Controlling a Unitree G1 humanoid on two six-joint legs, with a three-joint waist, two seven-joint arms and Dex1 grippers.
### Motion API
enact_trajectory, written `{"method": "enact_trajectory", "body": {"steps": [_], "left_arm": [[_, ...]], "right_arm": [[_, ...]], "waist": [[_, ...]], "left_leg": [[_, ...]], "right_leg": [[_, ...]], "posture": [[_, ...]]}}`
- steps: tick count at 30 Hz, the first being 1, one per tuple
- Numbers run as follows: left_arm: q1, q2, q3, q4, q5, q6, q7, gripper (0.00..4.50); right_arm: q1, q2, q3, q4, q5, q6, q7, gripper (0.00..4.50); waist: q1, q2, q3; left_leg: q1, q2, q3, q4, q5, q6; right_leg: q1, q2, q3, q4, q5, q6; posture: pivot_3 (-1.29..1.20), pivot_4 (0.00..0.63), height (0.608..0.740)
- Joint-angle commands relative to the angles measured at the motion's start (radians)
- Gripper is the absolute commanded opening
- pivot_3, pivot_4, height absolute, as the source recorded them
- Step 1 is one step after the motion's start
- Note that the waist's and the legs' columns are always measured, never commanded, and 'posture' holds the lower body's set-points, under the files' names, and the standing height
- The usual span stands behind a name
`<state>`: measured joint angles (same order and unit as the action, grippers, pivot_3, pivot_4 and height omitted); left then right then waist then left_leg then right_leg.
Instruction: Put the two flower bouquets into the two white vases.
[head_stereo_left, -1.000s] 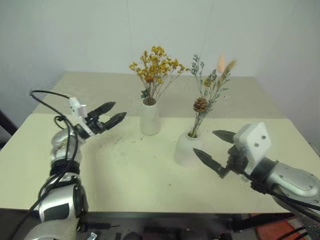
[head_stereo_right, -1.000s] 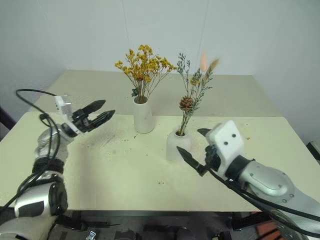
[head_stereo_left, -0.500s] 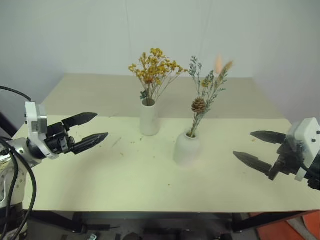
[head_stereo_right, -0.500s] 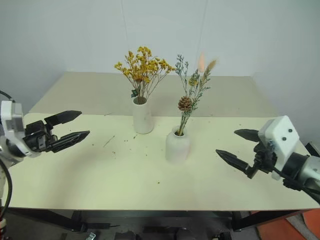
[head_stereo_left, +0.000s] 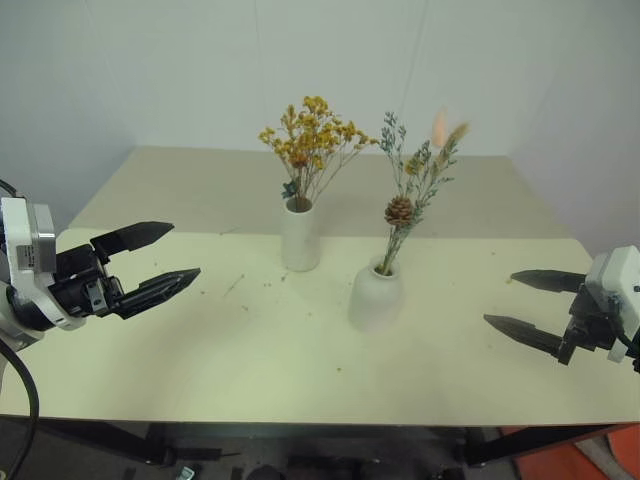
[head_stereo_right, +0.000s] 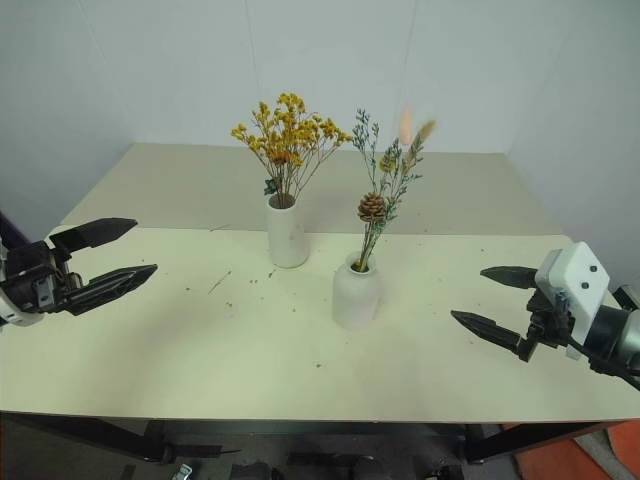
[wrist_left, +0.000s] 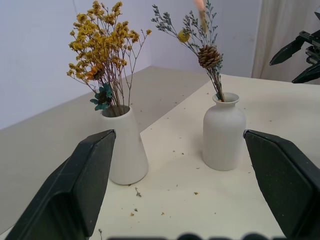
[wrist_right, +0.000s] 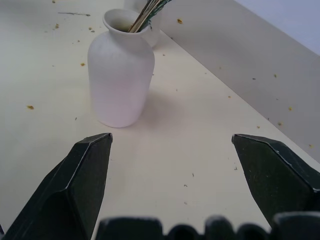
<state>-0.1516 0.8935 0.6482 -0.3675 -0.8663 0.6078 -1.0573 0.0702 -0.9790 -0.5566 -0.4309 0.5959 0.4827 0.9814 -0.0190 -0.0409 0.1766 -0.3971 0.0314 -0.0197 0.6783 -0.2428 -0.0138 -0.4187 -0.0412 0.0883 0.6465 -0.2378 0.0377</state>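
Yellow bouquet (head_stereo_left: 310, 140): stood upright in the taller white vase (head_stereo_left: 299, 238), toward the far side of the table (head_stereo_left: 250, 340)
Sparse bouquet (head_stereo_left: 415, 175): grey-green sprigs, a brown cone and an orange-pink plume, set in the squat vase (head_stereo_left: 376, 298); stems are leaned slightly to the robot's right
Vases: placed near each other at the table's middle, the squat one nearer the robot and to the right of the taller one, not touching
Left gripper (head_stereo_left: 165, 258): held over the table's left edge, fingers spread wide, nothing gripped, pointed toward the vases
Right gripper (head_stereo_left: 515, 303): held over the table's right edge, fingers spread apart, nothing gripped, well apart from the squat vase
Table surface: scattered with small dried crumbs around the vases
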Motion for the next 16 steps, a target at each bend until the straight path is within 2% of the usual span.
{"method": "enact_trajectory", "body": {"steps": [1, 7, 11, 16], "left_arm": [[-0.001, 0.008, 0.011, -0.029, 0.005, -0.049, 0.005, 4.48], [-0.008, 0.031, 0.02, -0.035, -0.015, -0.039, 0.026, 4.48], [-0.012, 0.03, 0.01, -0.036, -0.018, -0.06, 0.014, 4.48], [-0.006, 0.044, 0.002, -0.047, -0.021, -0.029, 0.041, 4.48]], "right_arm": [[-0.015, 0.005, -0.021, -0.018, 0.006, -0.022, -0.002, 4.5], [-0.018, 0.015, -0.043, -0.007, -0.014, -0.024, -0.024, 4.5], [0.004, -0.009, -0.064, -0.028, 0.058, 0.047, 0.026, 4.5], [0.041, -0.039, -0.083, -0.03, 0.064, 0.093, 0.053, 4.5]], "waist": [[0.0, 0.0, 0.0], [0.0, 0.0, 0.0], [0.0, 0.0, 0.0], [0.0, 0.0, 0.0]], "left_leg": [[0.0, 0.0, 0.0, 0.0, 0.0, 0.0], [0.0, 0.0, 0.0, 0.0, 0.0, 0.0], [0.0, 0.0, 0.001, 0.0, 0.0, 0.0], [0.0, 0.0, 0.001, 0.0, 0.0, 0.0]], "right_leg": [[0.0, 0.0, 0.0, 0.0, 0.0, 0.0], [0.0, 0.0, 0.0, 0.0, 0.0, 0.0], [0.0, 0.0, 0.001, 0.0, 0.0, 0.0], [0.0, 0.0, 0.001, 0.0, 0.001, -0.001]], "posture": [[0.0, 0.15, 0.74], [0.0, 0.15, 0.74], [0.0, 0.15, 0.74], [0.0, 0.15, 0.74]]}}
